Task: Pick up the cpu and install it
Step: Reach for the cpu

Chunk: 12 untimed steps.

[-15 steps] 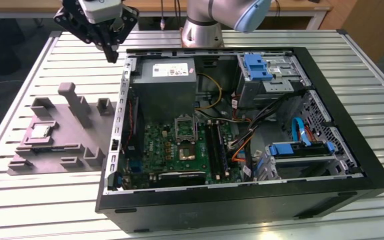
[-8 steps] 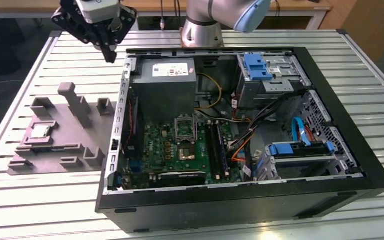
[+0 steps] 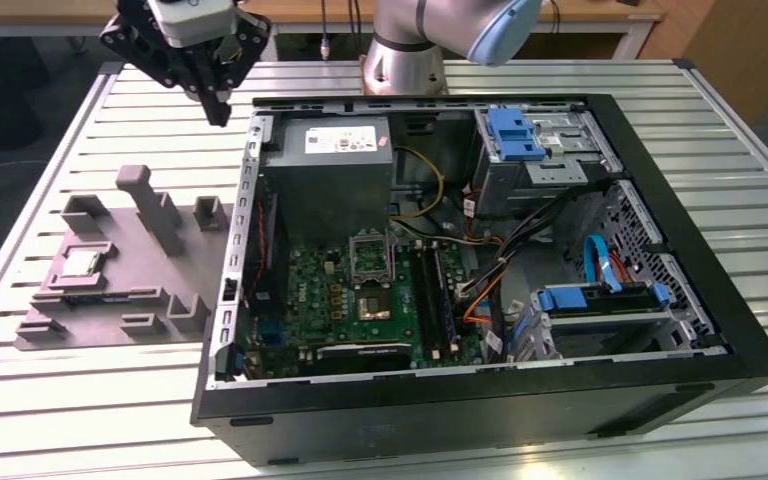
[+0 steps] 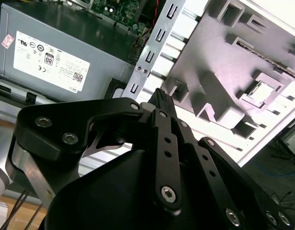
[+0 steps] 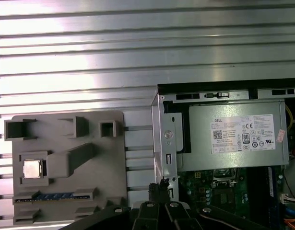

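Black and angular, the gripper (image 3: pixel 220 115) hangs from the wrist with its tips pointing down at the table, at the far left of the exterior view. The two fingers are drawn together to a narrow point with nothing between them, as the second wrist view (image 4: pixel 160 96) shows close up. The tips hover above the bare slats just outside the far left corner of the computer case (image 3: pixel 424 400), not touching it. The arm's silver and blue joint (image 3: pixel 418 50) stands behind the case at the far edge of the table.

Nearest inside the case is the grey power supply (image 3: pixel 335 170) with its white label, seen in both wrist views (image 5: pixel 238 139). Nearer than that on the green motherboard is the metal-framed socket (image 3: pixel 371 255).

Outside the case, on the exterior view's left, a grey moulded fixture (image 3: pixel 117 290) lies on the slatted aluminium table (image 3: pixel 91 400). The cpu (image 3: pixel 81 262) sits flat in a square recess of this fixture, silvery top up, well apart from the gripper and nearer to the camera than it. The first wrist view shows it (image 5: pixel 32 169) seated in the recess beside a slanted ridge, and the second wrist view catches it (image 4: pixel 263 91) in the same pocket.
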### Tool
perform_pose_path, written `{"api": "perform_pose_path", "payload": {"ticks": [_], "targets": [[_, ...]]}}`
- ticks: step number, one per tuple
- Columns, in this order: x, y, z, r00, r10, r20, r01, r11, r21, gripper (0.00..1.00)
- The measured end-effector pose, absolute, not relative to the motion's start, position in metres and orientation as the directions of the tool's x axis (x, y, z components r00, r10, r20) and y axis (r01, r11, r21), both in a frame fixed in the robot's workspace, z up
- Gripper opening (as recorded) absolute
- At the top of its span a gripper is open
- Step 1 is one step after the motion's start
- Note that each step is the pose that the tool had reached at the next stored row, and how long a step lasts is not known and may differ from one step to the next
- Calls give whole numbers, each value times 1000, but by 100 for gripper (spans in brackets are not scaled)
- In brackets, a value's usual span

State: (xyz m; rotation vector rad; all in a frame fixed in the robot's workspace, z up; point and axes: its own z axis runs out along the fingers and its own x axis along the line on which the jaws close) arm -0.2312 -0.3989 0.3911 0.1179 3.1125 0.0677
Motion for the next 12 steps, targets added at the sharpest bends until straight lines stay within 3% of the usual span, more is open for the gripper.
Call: {"api": "perform_pose_path", "payload": {"ticks": [12], "targets": [[-234,-399,391,-997,76,-24,75,996,44,11]]}}
